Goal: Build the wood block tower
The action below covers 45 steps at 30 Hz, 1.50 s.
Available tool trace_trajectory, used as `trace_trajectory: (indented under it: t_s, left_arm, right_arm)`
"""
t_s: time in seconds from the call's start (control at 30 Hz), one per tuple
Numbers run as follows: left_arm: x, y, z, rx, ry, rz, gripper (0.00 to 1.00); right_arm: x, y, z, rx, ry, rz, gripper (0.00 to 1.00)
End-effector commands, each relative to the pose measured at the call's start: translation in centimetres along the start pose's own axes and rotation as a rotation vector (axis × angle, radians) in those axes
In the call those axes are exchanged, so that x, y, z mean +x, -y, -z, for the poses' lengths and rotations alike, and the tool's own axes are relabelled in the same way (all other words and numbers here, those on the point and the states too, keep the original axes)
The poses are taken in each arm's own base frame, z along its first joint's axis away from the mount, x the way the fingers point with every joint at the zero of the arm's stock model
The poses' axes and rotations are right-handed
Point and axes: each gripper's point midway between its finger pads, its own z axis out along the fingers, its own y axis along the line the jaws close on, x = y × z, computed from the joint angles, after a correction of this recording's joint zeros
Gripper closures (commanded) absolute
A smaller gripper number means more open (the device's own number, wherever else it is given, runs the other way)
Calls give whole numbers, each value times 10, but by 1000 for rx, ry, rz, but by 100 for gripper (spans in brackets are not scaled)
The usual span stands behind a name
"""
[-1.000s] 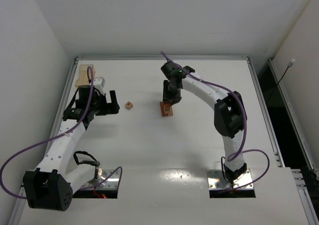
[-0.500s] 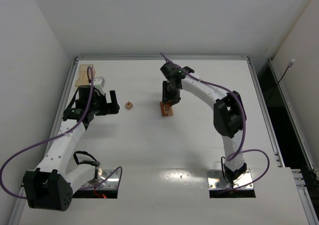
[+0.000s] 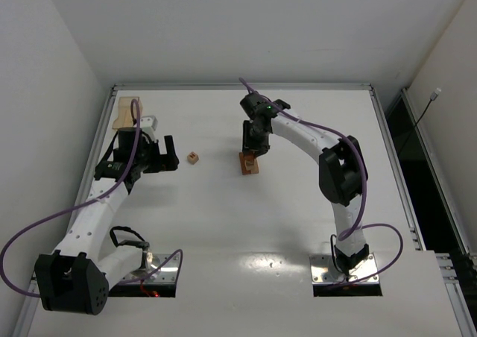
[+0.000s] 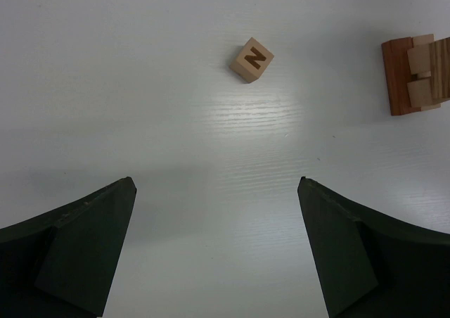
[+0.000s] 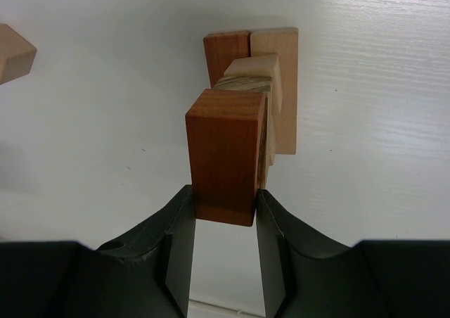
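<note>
Wood block tower (image 3: pixel 249 163): stands on the far middle of the counter (image 3: pixel 298 225), directly under the right tool (image 5: pixel 223 216). Counter: matte white, faint grain texture, metal rim. Plain white walls (image 3: pixel 223 31) behind and to the left. Tower base: one reddish-brown and one light tan flat bar side by side, with paler, grained pieces stacked on them. Right tool clamps a smooth reddish-brown rectangular bar (image 5: pixel 225 153) by its narrow sides, over the stack; whether the bar touches the stack cannot be told. Light tan cube (image 4: pixel 252 59), printed N, sharp-edged, lies alone left of the tower, well apart. Left tool (image 4: pixel 216 191): jaws spread wide, holding nothing, near the cube.
</note>
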Motion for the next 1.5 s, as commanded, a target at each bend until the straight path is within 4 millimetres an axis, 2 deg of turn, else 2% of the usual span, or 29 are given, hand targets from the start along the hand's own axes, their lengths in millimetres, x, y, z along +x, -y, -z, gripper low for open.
trace_trajectory:
  t_s: [0.0, 0.1, 0.13, 0.17, 0.2, 0.33, 0.43, 0.5, 0.57, 0.6, 0.67, 0.7, 0.73, 0.8, 0.83, 0.87, 0.93, 1.0, 1.03, 1.07, 1.13, 1.2, 1.23, 1.27, 1.33, 1.47]
  left_arm:
    - [-20, 3, 2, 12, 64, -4, 0]
    - [-20, 3, 2, 12, 64, -4, 0]
    - [-20, 3, 2, 12, 64, -4, 0]
    - [-20, 3, 2, 12, 64, -4, 0]
    - [-20, 3, 2, 12, 64, -4, 0]
    - [-20, 3, 2, 12, 64, -4, 0]
    - [-20, 3, 2, 12, 64, -4, 0]
    - [-22, 3, 4, 14, 73, -5, 0]
    - [-21, 4, 4, 24, 71, -16, 0]
    - [-18, 6, 4, 35, 58, -29, 0]
    - [-14, 12, 5, 78, 30, -68, 0]
    - [-19, 14, 6, 88, 36, -79, 0]
    - [-16, 14, 3, 92, 3, -89, 0]
    - [-22, 16, 0, 100, -13, -96, 0]
    - [-15, 13, -8, 94, -59, -112, 0]
    - [-15, 16, -13, 114, -76, -118, 0]
    - [-8, 17, -22, 136, -124, -128, 0]
    - [-2, 24, -39, 160, -181, -157, 0]
    - [3, 29, -45, 168, -206, -183, 2]
    - [17, 26, -58, 161, -263, -195, 3]
    - [14, 27, -70, 151, -274, -213, 9]
    - [18, 24, -87, 133, -293, -248, 12]
    - [21, 26, -92, 126, -297, -263, 15]
    - [15, 32, -99, 130, -273, -310, 15]
    - [17, 30, -110, 101, -277, -350, 17]
    - [14, 33, -129, 96, -260, -413, 18]
  right_arm:
    - [-6, -5, 0, -23, 10, -4, 75]
    - [-4, -2, -2, -18, 2, 5, 62]
    - [-5, -3, 1, -23, 10, 14, 46]
    - [-6, -6, 1, -37, 12, 15, 38]
    - [-6, -6, 1, -37, 12, 24, 25]
    - [-10, -9, 9, -61, 32, 69, 8]
    - [-15, -13, 12, -87, 55, 106, 6]
    - [-18, -27, 26, -119, 94, 161, 6]
    - [-25, -28, 37, -126, 134, 204, 6]
    - [-29, -33, 51, -136, 176, 231, 6]
    - [-33, -26, 63, -117, 221, 310, 6]
    - [-34, -28, 72, -112, 255, 345, 6]
    - [-36, -25, 91, -100, 311, 372, 6]
    - [-39, -17, 109, -79, 368, 450, 4]
    - [-37, -8, 112, -53, 388, 466, 3]
    - [-41, -3, 137, -60, 447, 500, 2]
    - [-44, 14, 148, -15, 500, 520, 0]
    - [-50, 36, 172, 22, 568, 566, 0]
    - [-53, 43, 180, 39, 596, 570, 0]
    - [-53, 52, 185, 65, 607, 594, 0]
    - [-53, 70, 199, 101, 649, 599, 0]
    - [-46, 89, 199, 134, 639, 606, 0]
    - [-45, 90, 209, 130, 672, 610, 0]
    - [-40, 98, 206, 141, 661, 601, 0]
    - [-39, 104, 212, 148, 683, 597, 0]
    - [-38, 115, 208, 142, 677, 557, 0]
